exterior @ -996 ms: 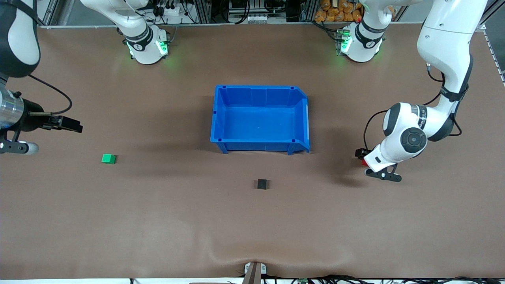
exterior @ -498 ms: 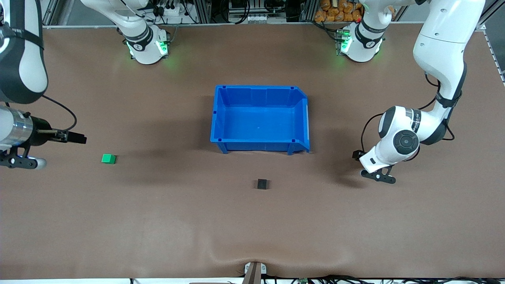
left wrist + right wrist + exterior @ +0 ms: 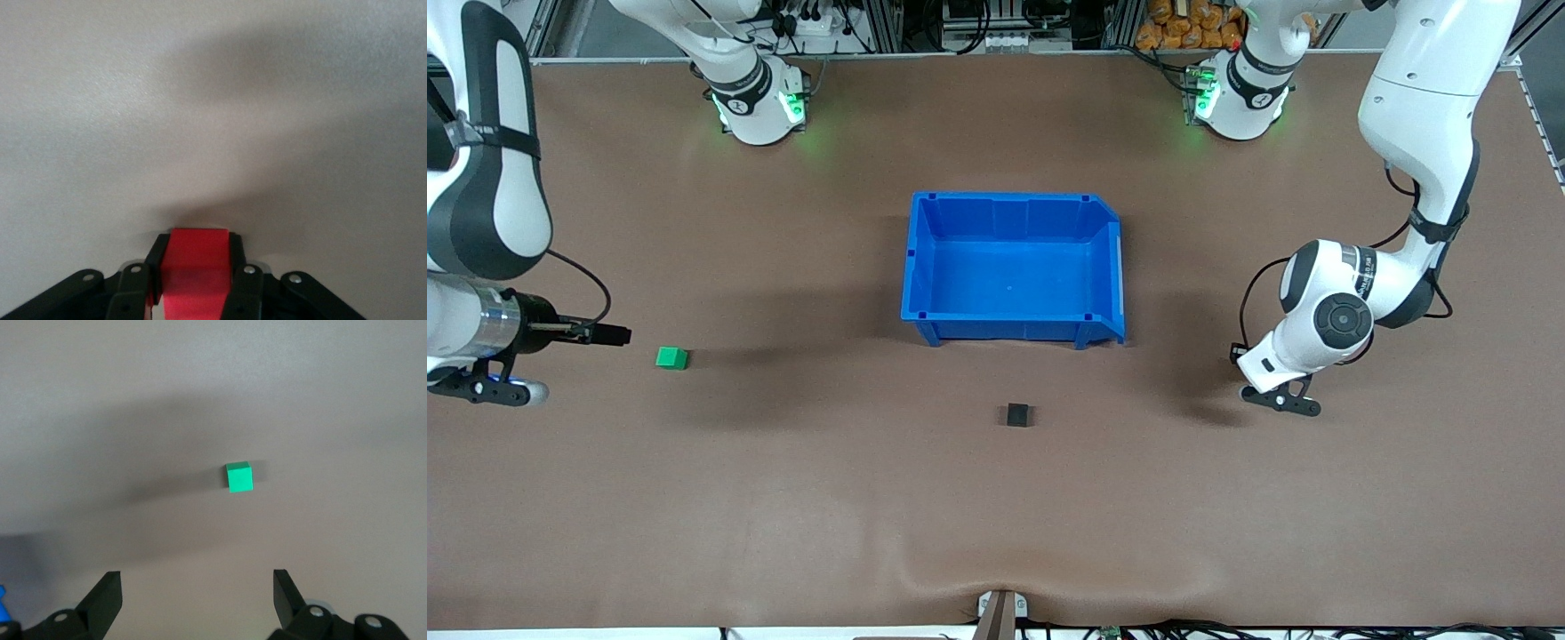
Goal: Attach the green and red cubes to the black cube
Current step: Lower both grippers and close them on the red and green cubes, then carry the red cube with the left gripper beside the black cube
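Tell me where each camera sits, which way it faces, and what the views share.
Front view: high across the table, facing both arms' bases; shows the open blue plastic bin, small matte black cube, both arms.
Left wrist view: on the left arm, looking down at the brown table; left tool shut on the small bright red cube.
Right wrist view: on the right arm, looking down; open right tool short of the small bright green cube.
Shared: front and right wrist views both show the green cube.

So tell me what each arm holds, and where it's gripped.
The left gripper clamps the red cube by two facing sides. The right gripper holds nothing, jaws open.
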Motion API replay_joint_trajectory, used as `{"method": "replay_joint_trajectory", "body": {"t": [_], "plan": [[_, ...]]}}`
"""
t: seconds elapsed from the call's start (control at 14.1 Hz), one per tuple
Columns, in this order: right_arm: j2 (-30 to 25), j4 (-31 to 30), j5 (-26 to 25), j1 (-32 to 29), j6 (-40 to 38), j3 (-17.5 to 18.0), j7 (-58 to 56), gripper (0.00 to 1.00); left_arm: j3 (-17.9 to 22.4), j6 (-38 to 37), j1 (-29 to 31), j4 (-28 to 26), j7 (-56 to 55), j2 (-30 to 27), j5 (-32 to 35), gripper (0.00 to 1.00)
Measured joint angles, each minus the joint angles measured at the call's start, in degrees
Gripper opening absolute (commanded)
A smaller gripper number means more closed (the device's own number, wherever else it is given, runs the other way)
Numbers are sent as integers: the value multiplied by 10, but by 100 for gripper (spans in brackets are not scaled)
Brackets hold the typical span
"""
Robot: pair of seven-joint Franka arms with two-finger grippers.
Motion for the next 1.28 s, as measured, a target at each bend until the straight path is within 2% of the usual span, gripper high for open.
{"method": "replay_joint_trajectory", "body": {"t": [0.28,0.43,0.71,1.07,1.28], "plan": [[15,-36,1,-12,51,0,-22,100,-2,0,0,9,-34,0,-24,0],[26,-42,1,-18,62,0,-26,100,-3,-1,0,16,-37,0,-54,0],[45,-51,1,-27,78,0,-28,100,-4,-6,0,26,-79,0,-69,0],[70,-83,1,-38,140,0,-46,100,-22,-94,-3,92,-220,-1,-86,0],[88,-90,1,-41,158,0,-51,100,-27,-118,-13,128,-320,-1,-105,0]]}}
